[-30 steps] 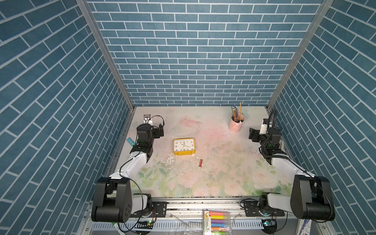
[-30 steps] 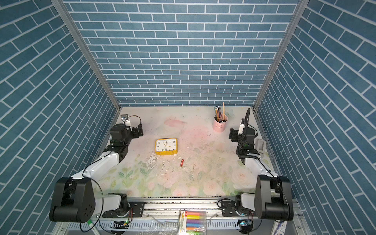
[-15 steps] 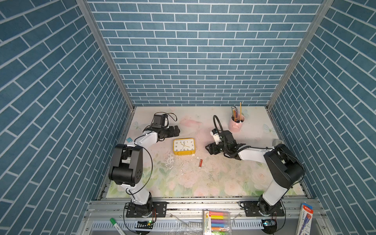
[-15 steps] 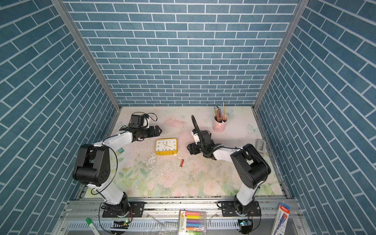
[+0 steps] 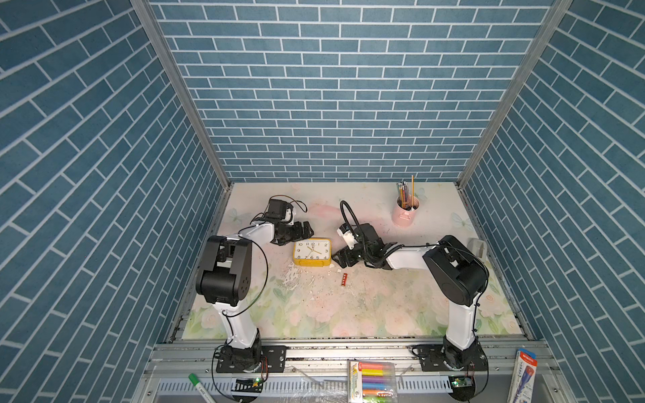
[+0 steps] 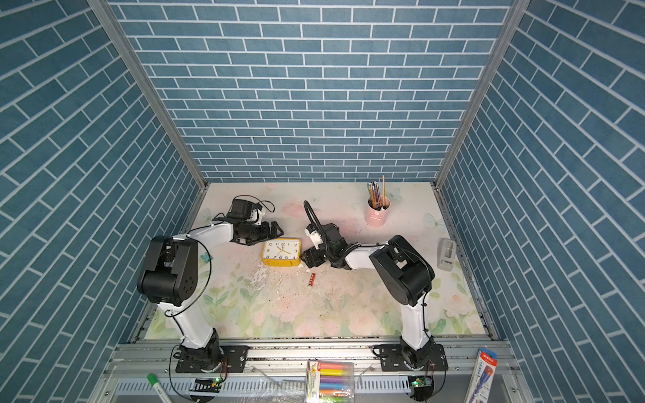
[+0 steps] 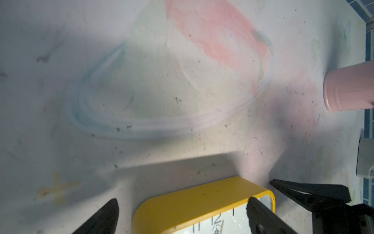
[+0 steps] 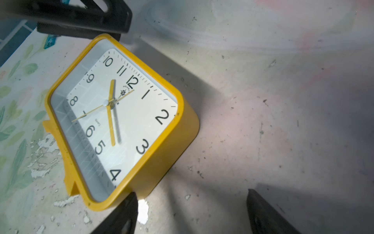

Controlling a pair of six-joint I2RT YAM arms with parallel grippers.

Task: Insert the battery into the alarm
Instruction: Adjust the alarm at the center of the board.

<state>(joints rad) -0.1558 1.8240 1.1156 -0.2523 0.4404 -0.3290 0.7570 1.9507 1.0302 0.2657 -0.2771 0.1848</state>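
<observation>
The alarm (image 5: 312, 252) (image 6: 281, 252) is a yellow clock lying dial-up in the middle of the mat. The battery (image 5: 344, 279) (image 6: 312, 280), small and red, lies loose on the mat just in front of the clock's right corner. My left gripper (image 5: 307, 230) (image 7: 182, 203) is open over the clock's far top edge (image 7: 192, 200), one finger beside it and one above the dial. My right gripper (image 5: 336, 258) (image 8: 192, 195) is open at the clock's right side (image 8: 121, 113), near the "4" corner, with only mat between its fingers. Neither holds anything.
A pink pencil cup (image 5: 405, 213) (image 6: 377, 213) stands at the back right. A grey device (image 5: 478, 247) sits by the right wall. White peeled flecks (image 5: 293, 275) mark the mat in front of the clock. A marker pack (image 5: 371, 382) and a green marker (image 5: 200, 387) lie on the front rail.
Both arms swung in from the table's sides to the clock, the left gripper to its far edge, the right gripper to its right side. The clock shifted slightly left; the battery stayed put.
</observation>
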